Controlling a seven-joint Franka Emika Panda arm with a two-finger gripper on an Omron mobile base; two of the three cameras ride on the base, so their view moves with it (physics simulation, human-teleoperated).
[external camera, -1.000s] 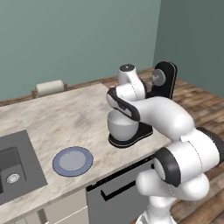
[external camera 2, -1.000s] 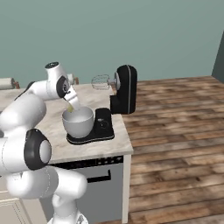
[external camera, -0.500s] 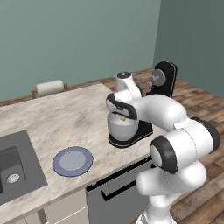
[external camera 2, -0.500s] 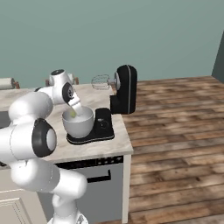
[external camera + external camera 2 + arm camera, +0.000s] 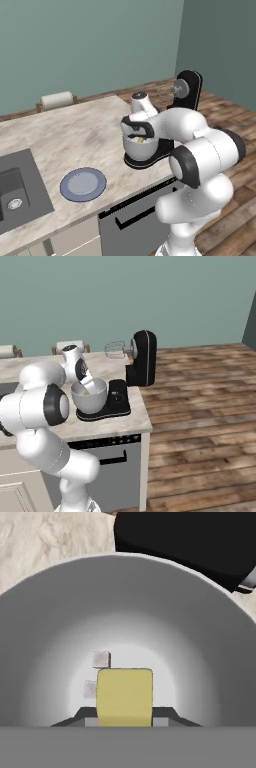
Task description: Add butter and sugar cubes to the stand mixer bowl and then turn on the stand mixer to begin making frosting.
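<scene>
Hand view puts you looking straight down into the stand mixer bowl point(image 5: 210, 662), its pale wall curving all the way round. The butter point(image 5: 124, 697) sits at 6 o'clock in that view, a yellow block pinched between the two dark finger tips point(image 5: 82, 714) of the tool point(image 5: 124, 716), so you have the tool closed narrow on the butter. The sugar cubes point(image 5: 101, 659) lie on the bowl floor just at the butter's 10 o'clock; the second cube is tight beside the butter's left edge, and you cannot tell whether it touches. At 1 o'clock, beyond the rim, you see the black base of the stand mixer point(image 5: 200, 542), and at 11 o'clock a patch of marbled tabletop point(image 5: 45, 537).

In the left base view the tool point(image 5: 140, 139) is down inside the bowl point(image 5: 142, 148), a speck of yellow showing at its tip. The stand mixer point(image 5: 187, 92) stands at the bowl's 1 o'clock with its head tilted up and the whisk point(image 5: 162, 91) well clear of the bowl. A blue-grey plate point(image 5: 83, 183) lies on the tabletop point(image 5: 75, 135) at the bowl's 8 o'clock, well apart, with a sink point(image 5: 15, 195) farther toward 9 o'clock and a paper roll point(image 5: 56, 100) at 11 o'clock by the wall.

In the right base view you see the same: the bowl point(image 5: 90, 397) on the mixer's base, the butter point(image 5: 86, 391) inside it, the mixer's column point(image 5: 142, 358) at 2 o'clock.
</scene>
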